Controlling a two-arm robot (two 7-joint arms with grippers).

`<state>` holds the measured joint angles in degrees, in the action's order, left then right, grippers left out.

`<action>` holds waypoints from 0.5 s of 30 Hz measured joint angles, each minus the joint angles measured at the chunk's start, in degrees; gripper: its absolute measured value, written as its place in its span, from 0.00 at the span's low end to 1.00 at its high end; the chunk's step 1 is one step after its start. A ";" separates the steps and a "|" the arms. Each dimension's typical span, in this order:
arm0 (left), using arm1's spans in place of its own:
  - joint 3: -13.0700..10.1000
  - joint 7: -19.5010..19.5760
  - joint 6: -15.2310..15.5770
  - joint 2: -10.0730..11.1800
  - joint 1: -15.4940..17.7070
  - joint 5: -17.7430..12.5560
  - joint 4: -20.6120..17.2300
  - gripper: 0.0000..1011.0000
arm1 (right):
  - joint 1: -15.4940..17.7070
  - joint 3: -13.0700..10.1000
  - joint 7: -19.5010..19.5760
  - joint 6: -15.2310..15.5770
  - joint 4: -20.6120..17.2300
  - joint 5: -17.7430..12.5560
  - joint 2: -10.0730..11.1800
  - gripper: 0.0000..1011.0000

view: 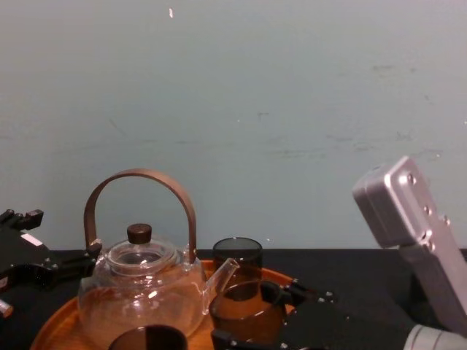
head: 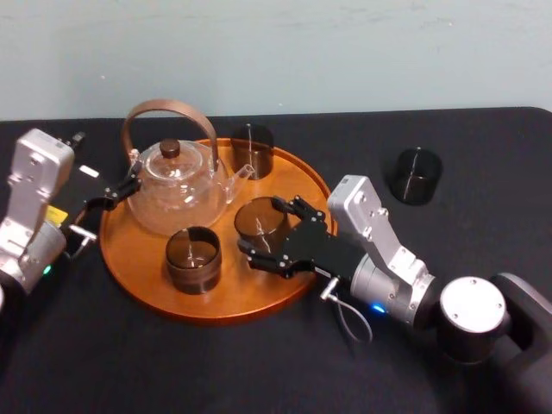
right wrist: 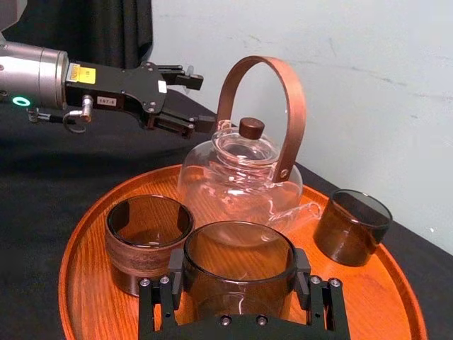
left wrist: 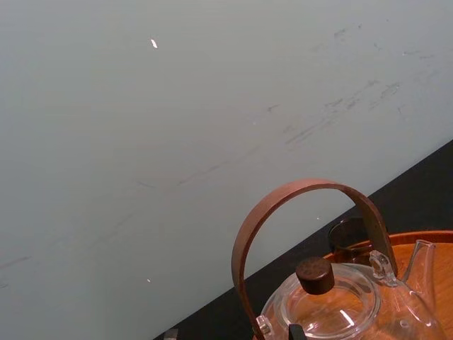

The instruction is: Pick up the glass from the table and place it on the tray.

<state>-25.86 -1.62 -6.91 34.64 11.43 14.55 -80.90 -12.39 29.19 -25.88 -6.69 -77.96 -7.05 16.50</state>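
Observation:
My right gripper [head: 261, 226] is shut on a smoky brown glass [head: 259, 216], its black fingers on either side of it, over the right part of the round orange-brown tray [head: 129, 250]. In the right wrist view the glass [right wrist: 238, 262] sits between the two pads [right wrist: 173, 273] just above the tray's wood [right wrist: 85, 283]; I cannot tell whether its base touches. In the chest view the same glass [view: 246, 310] shows low down beside the teapot's spout. My left gripper [head: 116, 194] hangs open at the tray's left rim next to the teapot, apart from it, holding nothing.
A clear glass teapot [head: 177, 185] with a brown arched handle stands on the tray's back left. Two more brown glasses stand on the tray, one at the front [head: 194, 257] and one at the back [head: 251, 148]. Another dark glass [head: 414, 175] stands on the black table [head: 259, 362] to the right.

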 joint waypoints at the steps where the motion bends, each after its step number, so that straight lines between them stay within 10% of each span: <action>1: 0.00 0.00 0.00 0.00 0.00 0.00 0.00 1.00 | -0.07 0.05 -0.06 -0.12 0.24 0.00 -0.11 0.91; 15: 0.00 0.00 0.00 0.00 0.00 0.00 0.00 1.00 | -0.89 0.73 -1.04 -1.27 2.64 -0.30 -1.23 0.91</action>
<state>-25.86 -1.62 -6.90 34.65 11.43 14.55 -80.90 -13.28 29.92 -26.92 -7.96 -75.32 -7.36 15.27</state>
